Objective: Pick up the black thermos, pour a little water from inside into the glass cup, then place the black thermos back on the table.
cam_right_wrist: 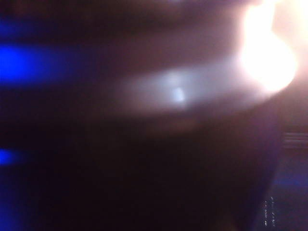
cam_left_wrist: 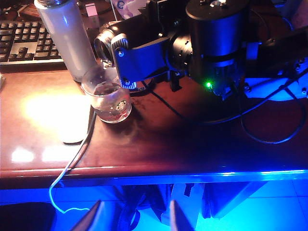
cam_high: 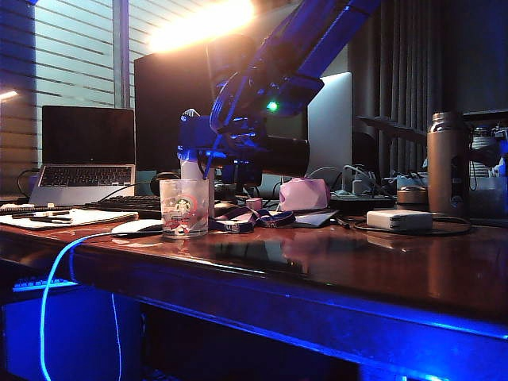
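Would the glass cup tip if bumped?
Probably slides instead: the glass cup is squat, the table glossy. Likely breakable, being clear glass. Right claw holds the black thermos over it; left claw hangs open near the table's front.

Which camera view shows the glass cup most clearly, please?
The exterior view: the glass cup stands whole on the table, logo facing the camera. The left wrist view shows it from above, its far rim hidden behind the right gripper. The right wrist view is too blurred to show it.
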Robot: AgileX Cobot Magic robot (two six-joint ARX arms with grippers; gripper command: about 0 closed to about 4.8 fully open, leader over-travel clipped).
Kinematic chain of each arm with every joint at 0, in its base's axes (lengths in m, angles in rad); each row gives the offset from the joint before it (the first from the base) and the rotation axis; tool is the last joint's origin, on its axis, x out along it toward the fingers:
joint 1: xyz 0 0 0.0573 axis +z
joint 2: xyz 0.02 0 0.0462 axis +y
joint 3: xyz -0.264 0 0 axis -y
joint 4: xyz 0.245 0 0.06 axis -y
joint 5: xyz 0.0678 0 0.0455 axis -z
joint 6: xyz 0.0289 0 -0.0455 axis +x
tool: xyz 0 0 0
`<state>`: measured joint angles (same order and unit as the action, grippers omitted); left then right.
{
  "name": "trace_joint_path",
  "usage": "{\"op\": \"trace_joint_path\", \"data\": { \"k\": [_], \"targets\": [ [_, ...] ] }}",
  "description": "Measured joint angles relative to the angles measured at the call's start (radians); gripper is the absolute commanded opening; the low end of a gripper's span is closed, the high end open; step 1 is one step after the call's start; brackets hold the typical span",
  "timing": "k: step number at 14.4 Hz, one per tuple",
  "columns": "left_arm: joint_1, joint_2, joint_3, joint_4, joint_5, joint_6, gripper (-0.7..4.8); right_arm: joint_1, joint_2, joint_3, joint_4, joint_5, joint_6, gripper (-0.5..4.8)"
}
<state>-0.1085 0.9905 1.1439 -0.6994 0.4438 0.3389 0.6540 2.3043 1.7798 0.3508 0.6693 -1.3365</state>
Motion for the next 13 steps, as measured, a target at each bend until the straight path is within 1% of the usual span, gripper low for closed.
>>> {"op": "trace_joint_path", "data": {
  "k": [9, 13],
  "targets": [
    [0.000, 0.000, 0.000, 0.000, 0.000, -0.003, 1.87, 0.000, 0.000, 0.000, 0.000, 0.000, 0.000, 1.06],
    [0.000, 0.000, 0.000, 0.000, 0.000, -0.003, 1.87, 0.000, 0.000, 0.000, 0.000, 0.000, -0.021, 1.06]
  ]
}}
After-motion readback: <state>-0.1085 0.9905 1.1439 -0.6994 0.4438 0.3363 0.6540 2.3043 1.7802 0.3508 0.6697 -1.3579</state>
